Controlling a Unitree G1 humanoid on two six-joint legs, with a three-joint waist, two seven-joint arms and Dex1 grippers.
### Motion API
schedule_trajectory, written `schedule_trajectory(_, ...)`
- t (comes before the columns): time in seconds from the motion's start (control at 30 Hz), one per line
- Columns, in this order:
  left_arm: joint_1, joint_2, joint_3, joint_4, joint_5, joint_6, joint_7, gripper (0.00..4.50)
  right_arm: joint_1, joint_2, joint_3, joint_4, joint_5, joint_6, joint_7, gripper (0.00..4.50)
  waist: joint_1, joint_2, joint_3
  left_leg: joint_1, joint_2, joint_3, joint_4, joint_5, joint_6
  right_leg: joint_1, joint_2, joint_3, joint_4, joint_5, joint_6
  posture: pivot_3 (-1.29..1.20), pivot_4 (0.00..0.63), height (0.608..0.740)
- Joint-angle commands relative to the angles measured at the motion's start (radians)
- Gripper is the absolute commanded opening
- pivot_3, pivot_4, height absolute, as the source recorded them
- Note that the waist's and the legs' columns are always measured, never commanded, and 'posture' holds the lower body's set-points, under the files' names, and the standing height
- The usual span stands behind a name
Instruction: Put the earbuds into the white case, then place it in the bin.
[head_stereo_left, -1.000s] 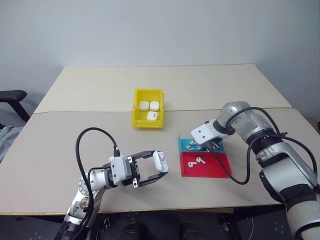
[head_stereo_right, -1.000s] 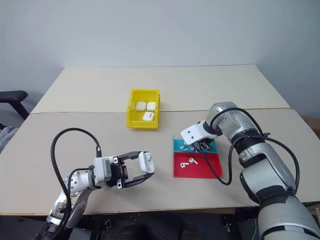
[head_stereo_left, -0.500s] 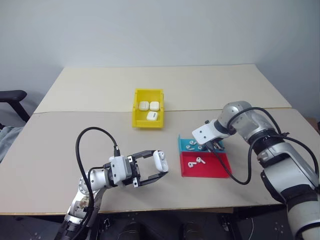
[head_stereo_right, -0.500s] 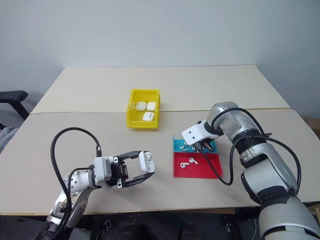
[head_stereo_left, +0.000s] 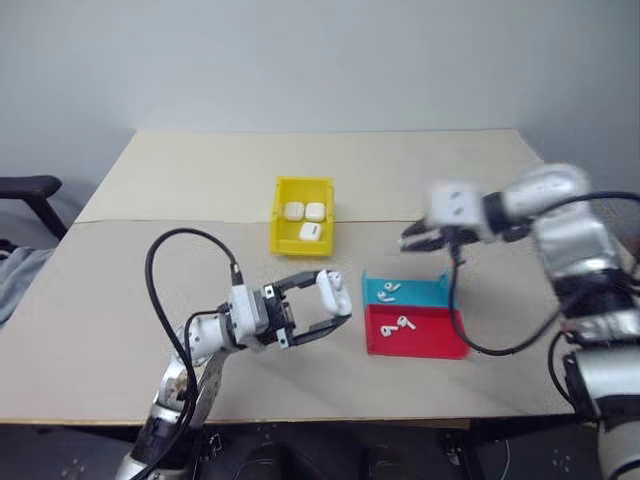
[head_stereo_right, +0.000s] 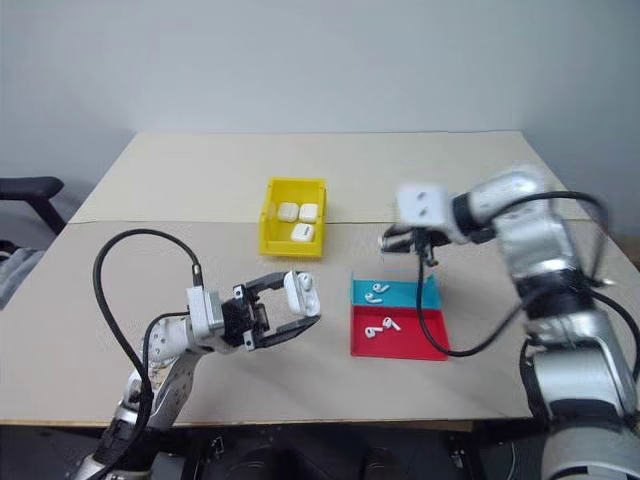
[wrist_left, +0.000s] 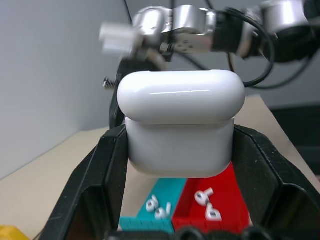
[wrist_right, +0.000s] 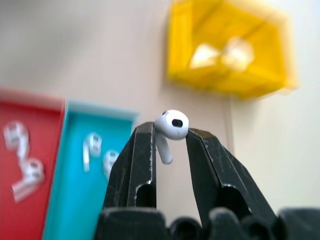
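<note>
R gripper (wrist_right: 168, 142) is clenched on one earbud (wrist_right: 170, 131), bulb end poking out past the tips, stem pinched between the two black fingers (wrist_right: 137, 160); in the left eye view it sits right of centre, in the air above the red and blue tray (head_stereo_left: 440, 345), clear of it, w/ the arm coming in from the right edge. L gripper (head_stereo_left: 330, 305) is at lower centre of the left eye view, grasping the white case (head_stereo_left: 333, 290): in the left wrist view the case (wrist_left: 181, 127) is wedged between both fingers, lid seam visible across it, lid at the top. Case is off the table (head_stereo_left: 180, 190), held up and apart from the tray, just to its left. Tray lies lower right of centre: blue half holds two earbuds (head_stereo_left: 388, 290), red half two more (head_stereo_left: 398, 325). The bin (head_stereo_left: 302, 222), yellow, is at upper centre of the frame, behind and between the two grippers, well apart from both; three more white cases (head_stereo_left: 305, 217) lie inside it, two side by side at the back, one in front. A black cable (head_stereo_left: 165, 270) loops up off the L arm at lower left. Dark chair armrest (head_stereo_left: 25, 187) at the far left edge, past the table.
</note>
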Motion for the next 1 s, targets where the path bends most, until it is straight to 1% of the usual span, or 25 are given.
schedule_trajectory(0.03, -0.043, -0.03, -0.005, -0.051, -0.066, 0.054, 0.015, 2.78, 0.082, -0.006, -0.237, -0.312, 0.298, 0.324, -0.131, 1.05, 0.0, 0.0, 0.0, 0.0, 0.0, 0.0, 0.0, 0.0, 0.0, 0.0, 0.0, 0.0, 0.001, 0.0, 0.0, 0.0, 0.15, 0.74)
schedule_trajectory(0.1, -0.074, -0.054, -0.009, -0.052, -0.09, 0.069, 0.009, 2.78, 0.17, 0.038, -0.371, -0.477, 0.504, 0.426, -0.228, 1.05, 0.002, 0.0, 0.0, 0.0, 0.0, -0.002, 0.0, 0.0, 0.0, 0.001, 0.0, -0.001, 0.001, 0.0, 0.0, 0.0, 0.15, 0.74)
schedule_trajectory(0.13, -0.082, -0.059, -0.008, -0.05, -0.096, 0.071, 0.004, 2.78, 0.193, 0.052, -0.403, -0.52, 0.566, 0.451, -0.264, 1.05, 0.002, 0.0, 0.0, 0.0, 0.0, -0.003, 0.0, 0.0, 0.0, 0.002, 0.0, -0.002, 0.0, 0.0, 0.0, 0.0, 0.15, 0.74)
schedule_trajectory(0.17, -0.095, -0.065, -0.011, -0.054, -0.102, 0.087, 0.005, 2.78, 0.237, 0.078, -0.447, -0.567, 0.673, 0.468, -0.291, 1.05, 0.001, 0.0, 0.0, 0.001, -0.001, -0.004, 0.0, 0.0, 0.0, 0.002, 0.0, -0.002, 0.0, 0.0, 0.0, 0.0, 0.15, 0.74)
schedule_trajectory(0.23, -0.118, -0.077, -0.017, -0.065, -0.12, 0.114, 0.003, 2.78, 0.307, 0.123, -0.486, -0.63, 0.819, 0.48, -0.349, 1.05, -0.001, 0.0, 0.0, 0.002, -0.001, -0.004, 0.0, 0.0, 0.001, 0.003, 0.0, -0.002, 0.0, 0.0, 0.0, 0.0, 0.15, 0.74)
schedule_trajectory(0.3, -0.141, -0.083, -0.021, -0.075, -0.14, 0.142, -0.003, 2.78, 0.351, 0.163, -0.467, -0.676, 0.899, 0.481, -0.429, 1.05, -0.004, 0.0, 0.0, 0.004, -0.001, -0.004, -0.001, 0.0, 0.001, 0.006, 0.0, -0.001, 0.0, 0.0, 0.0, 0.0, 0.15, 0.74)
schedule_trajectory(0.43, -0.168, -0.079, -0.02, -0.104, -0.166, 0.191, -0.012, 2.78, 0.383, 0.198, -0.388, -0.723, 0.938, 0.455, -0.53, 1.05, -0.006, 0.0, 0.0, 0.005, -0.001, -0.005, -0.001, 0.0, 0.001, 0.006, 0.001, 0.0, 0.001, 0.0, 0.0, 0.0, 0.15, 0.74)
schedule_trajectory(0.53, -0.174, -0.079, -0.015, -0.123, -0.184, 0.21, -0.02, 2.78, 0.393, 0.205, -0.355, -0.734, 0.967, 0.439, -0.561, 1.05, -0.003, 0.0, 0.0, 0.005, -0.001, -0.005, -0.001, 0.0, 0.001, 0.006, 0.001, 0.0, 0.0, 0.0, 0.0, 0.0, 0.15, 0.74)
schedule_trajectory(0.67, -0.171, -0.071, -0.008, -0.134, -0.184, 0.216, -0.027, 2.78, 0.411, 0.183, -0.315, -0.733, 0.954, 0.427, -0.56, 1.05, -0.002, 0.0, 0.0, 0.004, -0.001, -0.005, -0.001, -0.001, 0.001, 0.006, 0.001, 0.0, -0.001, 0.0, 0.0, 0.0, 0.15, 0.74)
schedule_trajectory(1.0, -0.153, -0.067, -0.007, -0.138, -0.169, 0.202, -0.029, 2.78, 0.456, 0.142, -0.262, -0.721, 0.927, 0.387, -0.52, 1.05, -0.002, 0.0, 0.0, 0.004, -0.001, -0.005, -0.001, -0.001, 0.001, 0.006, 0.001, 0.0, -0.001, 0.0, 0.0, 0.0, 0.15, 0.74)
